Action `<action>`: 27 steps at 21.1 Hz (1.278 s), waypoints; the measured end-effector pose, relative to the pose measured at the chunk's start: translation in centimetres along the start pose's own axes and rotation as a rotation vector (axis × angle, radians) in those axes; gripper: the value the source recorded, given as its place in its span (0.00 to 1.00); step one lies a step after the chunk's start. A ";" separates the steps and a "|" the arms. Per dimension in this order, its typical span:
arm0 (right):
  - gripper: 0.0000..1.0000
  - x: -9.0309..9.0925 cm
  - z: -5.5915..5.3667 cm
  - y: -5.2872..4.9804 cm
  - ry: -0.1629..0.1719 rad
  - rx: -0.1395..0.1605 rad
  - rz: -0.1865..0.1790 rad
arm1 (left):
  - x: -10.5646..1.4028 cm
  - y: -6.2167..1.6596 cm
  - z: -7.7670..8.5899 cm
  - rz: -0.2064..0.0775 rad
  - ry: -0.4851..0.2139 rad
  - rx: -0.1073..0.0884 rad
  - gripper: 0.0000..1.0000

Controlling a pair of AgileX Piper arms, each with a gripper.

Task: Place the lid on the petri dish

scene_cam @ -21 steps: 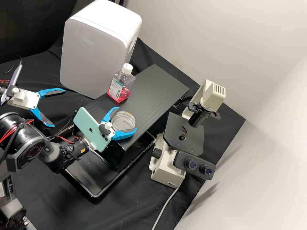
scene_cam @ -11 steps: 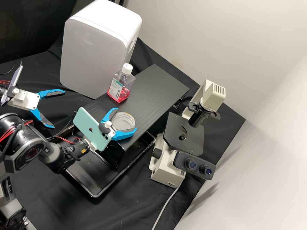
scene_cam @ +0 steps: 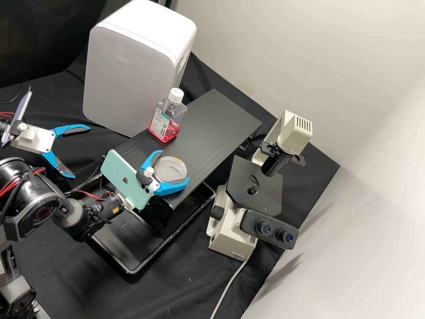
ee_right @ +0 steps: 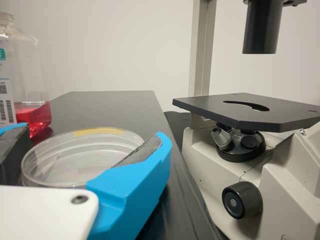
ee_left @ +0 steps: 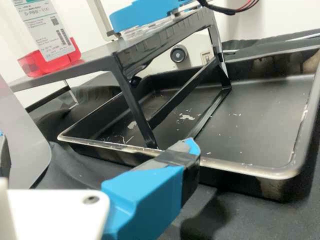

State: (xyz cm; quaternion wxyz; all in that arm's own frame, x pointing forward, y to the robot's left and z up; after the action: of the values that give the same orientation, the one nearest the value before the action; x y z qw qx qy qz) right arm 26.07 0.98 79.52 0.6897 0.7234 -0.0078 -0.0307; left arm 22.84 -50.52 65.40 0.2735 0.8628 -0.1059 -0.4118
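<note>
Straddling the clear round plastic petri dish, the right end effector is held level, presumably so the transparent lid seats squarely; grip cannot be told.

Black bench w/ dark cloth. White box at far edge. Tray mid-surface, in front of box; black rack stands in it, w/ flask and dish on top. Microscope by right edge, cable trailing toward near edge.
</note>
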 end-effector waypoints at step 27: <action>1.00 -1.5 -1.1 0.4 -0.051 -0.066 0.028 | 0.2 0.16 -0.1 0.008 0.001 0.003 1.00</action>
State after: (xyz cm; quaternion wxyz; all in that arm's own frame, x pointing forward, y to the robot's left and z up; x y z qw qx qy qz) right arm 24.65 2.13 79.97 0.7130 0.6992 -0.0345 -0.0397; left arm 23.02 -50.69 65.42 0.2738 0.8631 -0.1097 -0.4100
